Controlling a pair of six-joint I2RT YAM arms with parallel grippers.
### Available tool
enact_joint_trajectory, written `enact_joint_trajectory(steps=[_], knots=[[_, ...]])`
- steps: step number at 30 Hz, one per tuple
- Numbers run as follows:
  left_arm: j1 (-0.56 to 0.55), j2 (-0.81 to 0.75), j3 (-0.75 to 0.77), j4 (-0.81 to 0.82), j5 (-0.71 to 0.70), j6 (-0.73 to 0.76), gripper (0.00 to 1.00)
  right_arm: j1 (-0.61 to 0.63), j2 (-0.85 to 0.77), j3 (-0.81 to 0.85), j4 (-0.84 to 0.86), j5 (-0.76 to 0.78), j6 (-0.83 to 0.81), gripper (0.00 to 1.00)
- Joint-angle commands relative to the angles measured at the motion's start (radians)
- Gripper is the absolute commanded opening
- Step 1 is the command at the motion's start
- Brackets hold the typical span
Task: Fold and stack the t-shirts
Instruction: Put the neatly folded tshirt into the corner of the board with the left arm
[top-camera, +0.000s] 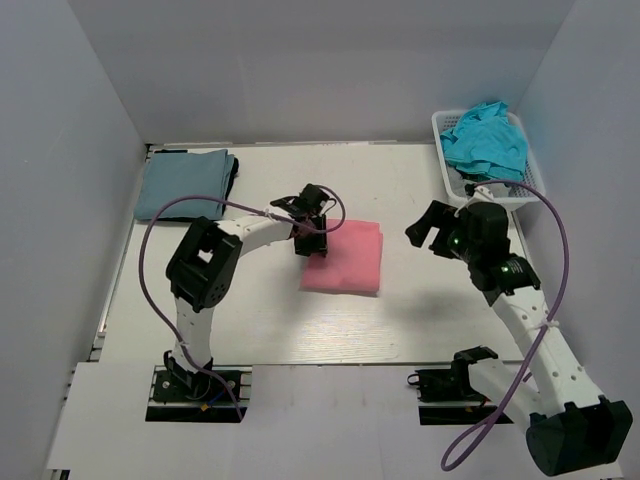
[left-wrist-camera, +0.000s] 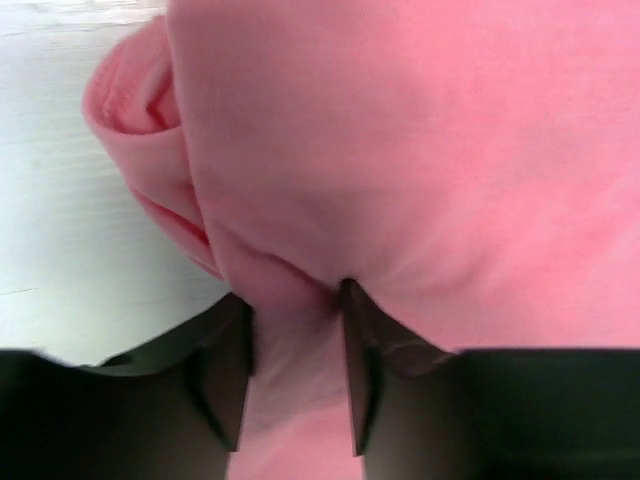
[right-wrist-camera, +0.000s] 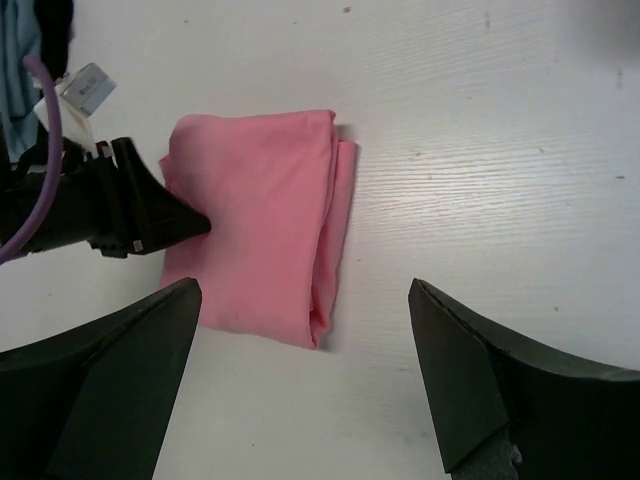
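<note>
Left gripper (left-wrist-camera: 293, 296) pinching pink tee (top-camera: 350, 262), basket (top-camera: 443, 152) far right

Salmon-pink tee (top-camera: 345, 260) is folded into a tidy rectangle and lies flat near the middle of the table (top-camera: 230, 320), stacked layers showing along one side. Its left edge is bunched up, pinched between the jaws of the left gripper (left-wrist-camera: 295, 305). Dusty grey-blue tee (top-camera: 183, 182) sits folded flat in the far left corner, with a dark tee (top-camera: 233, 172) peeking out along its right edge. Teal tee (top-camera: 487, 140) is crumpled in the basket (top-camera: 441, 128) at the far right corner.
</note>
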Motion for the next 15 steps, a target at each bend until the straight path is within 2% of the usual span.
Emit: enact_joint_trajectory(steps=[1,2,4,5,10,13,15], knots=[[-0.030,0.077,-0.008,0.009,-0.015,-0.036,0.47,-0.005,-0.061,-0.008,-0.011,0.134,0.045,0.90],[-0.030,0.100,0.003,-0.006,-0.035,-0.026,0.30,-0.007,-0.066,-0.008,-0.013,0.160,0.045,0.90],[-0.040,0.112,0.035,-0.033,-0.068,-0.026,0.04,-0.002,-0.101,-0.014,-0.029,0.185,0.049,0.90],[-0.040,0.112,0.061,-0.049,-0.087,-0.026,0.00,-0.004,-0.123,-0.023,-0.033,0.217,0.046,0.90],[-0.030,-0.010,0.104,-0.080,-0.275,0.107,0.00,-0.007,-0.190,-0.069,-0.051,0.266,0.056,0.90],[-0.007,-0.092,0.129,-0.080,-0.300,0.199,0.00,-0.005,-0.198,-0.079,-0.063,0.295,0.051,0.90],[-0.007,-0.173,0.138,-0.052,-0.366,0.309,0.00,-0.004,-0.196,-0.082,-0.069,0.312,0.045,0.90]])
